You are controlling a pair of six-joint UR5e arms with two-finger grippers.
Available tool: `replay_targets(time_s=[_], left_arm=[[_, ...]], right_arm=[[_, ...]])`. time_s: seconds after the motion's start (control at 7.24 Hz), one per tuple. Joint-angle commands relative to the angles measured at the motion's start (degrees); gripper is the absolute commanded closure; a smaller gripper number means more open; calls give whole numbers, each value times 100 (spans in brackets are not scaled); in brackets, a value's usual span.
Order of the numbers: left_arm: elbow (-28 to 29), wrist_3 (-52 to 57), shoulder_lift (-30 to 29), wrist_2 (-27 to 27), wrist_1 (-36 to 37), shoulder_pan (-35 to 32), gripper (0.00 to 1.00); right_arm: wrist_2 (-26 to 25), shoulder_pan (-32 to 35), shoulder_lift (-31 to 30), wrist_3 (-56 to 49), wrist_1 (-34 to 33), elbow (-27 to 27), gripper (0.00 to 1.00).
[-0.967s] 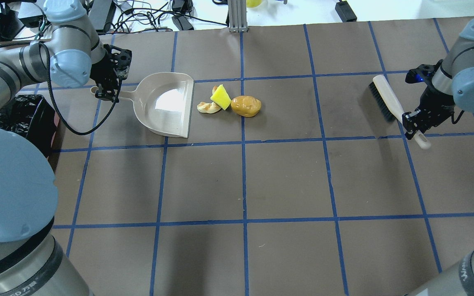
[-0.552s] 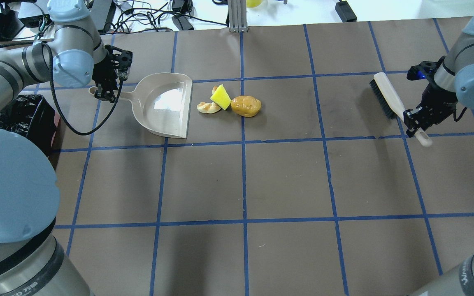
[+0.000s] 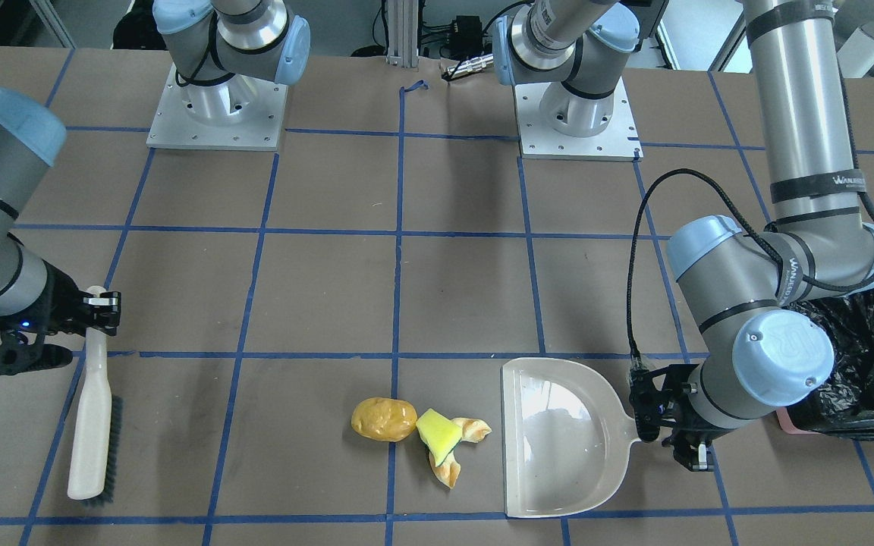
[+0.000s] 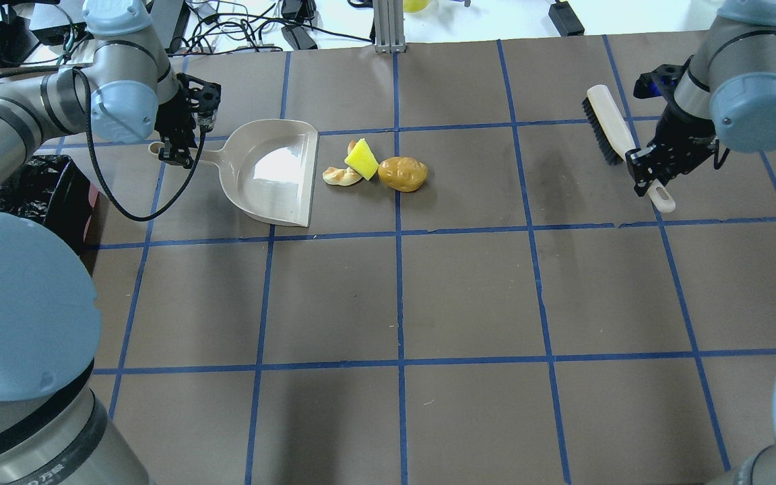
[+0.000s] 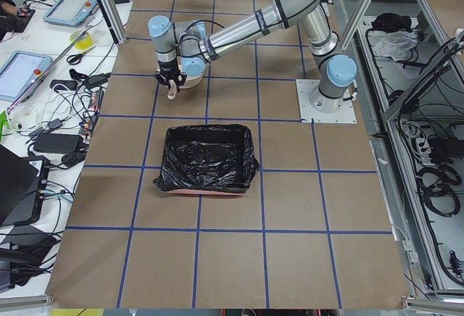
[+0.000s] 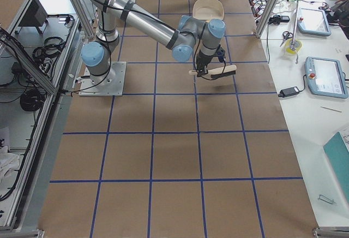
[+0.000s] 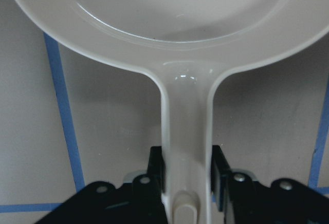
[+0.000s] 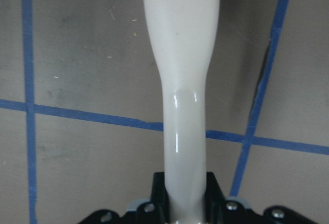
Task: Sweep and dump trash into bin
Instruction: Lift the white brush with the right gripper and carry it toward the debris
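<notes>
The trash lies together on the table: a golden-brown potato-shaped lump (image 4: 402,174), a yellow-green wedge (image 4: 361,159) and tan curled bread pieces (image 4: 341,176). A beige dustpan (image 4: 273,172) sits just to their left, its open edge facing them. My left gripper (image 4: 176,151) is shut on the dustpan handle (image 7: 186,147). My right gripper (image 4: 647,172) is shut on the handle (image 8: 184,106) of a white brush with black bristles (image 4: 607,131), far to the right of the trash. The bin (image 4: 38,195), lined with a black bag, stands on the table left of the dustpan.
Cables and power bricks lie beyond the far table edge, beside an aluminium post (image 4: 388,27). Blue tape lines grid the brown table top. The two arm bases (image 3: 217,106) stand on the robot's side.
My right arm has carried the brush farther from the robot and a little left in the overhead view. The dustpan and the trash have hardly moved.
</notes>
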Motion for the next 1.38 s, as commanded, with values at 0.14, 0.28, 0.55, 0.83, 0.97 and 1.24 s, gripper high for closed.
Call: replay_targets(time_s=[0.14,0.28,0.55,0.83,0.97,1.24], left_arm=[[0,-15,-9,4,-1,-20,100],[0,2,-9,4,-1,-29,100],[0,-6,0,4,-1,-29,100],[0,-15,-9,4,-1,-29,100],[0,-15,-9,4,-1,-29,100],[-8,-15,-9,4,-1,-38,100]], right_arm=[[324,1192,21,1829,-6,-29,100],[507,1500,47,2409,-33,-64,100],[833,1897,91,2923,2,-82,100],[921,2345,222,3529,-24,-73,100],[930,2425,319,3644,-15,-73,100],[930,2592,373,3969,-24,-73,100]])
